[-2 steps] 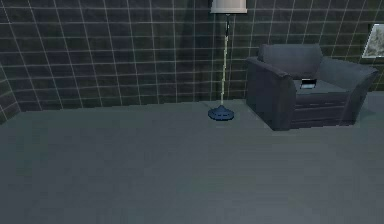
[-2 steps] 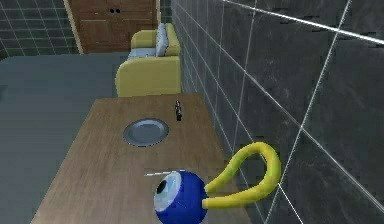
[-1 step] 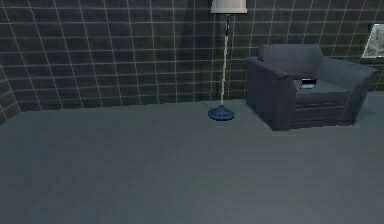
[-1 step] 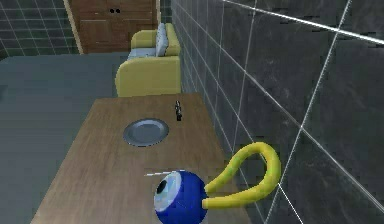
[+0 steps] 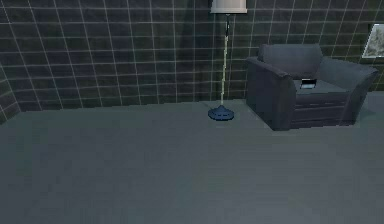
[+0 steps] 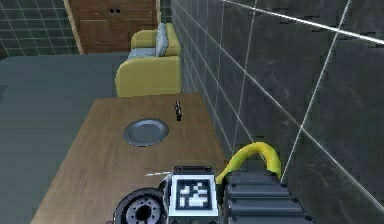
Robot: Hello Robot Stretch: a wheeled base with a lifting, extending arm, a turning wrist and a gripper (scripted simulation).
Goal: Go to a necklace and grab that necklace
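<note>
A wooden table (image 6: 100, 160) runs along the tiled wall in the arm side view. On it lie a grey round plate (image 6: 148, 131) and, farther out, a small dark upright object (image 6: 178, 108). A thin pale strand (image 6: 155, 174) lies on the tabletop close to the bottom edge; it is too small to name. Just below it sits the gripper's dark body (image 6: 140, 208), left of a white square with black marks (image 6: 195, 195). Its far end is hard to make out, so I cannot tell whether it holds anything.
A yellow armchair (image 6: 150, 62) and a wooden double door stand beyond the table. In the forward view a dark armchair (image 5: 305, 88) and a floor lamp (image 5: 224, 60) stand against a tiled wall, with open grey floor (image 5: 150, 170) in front.
</note>
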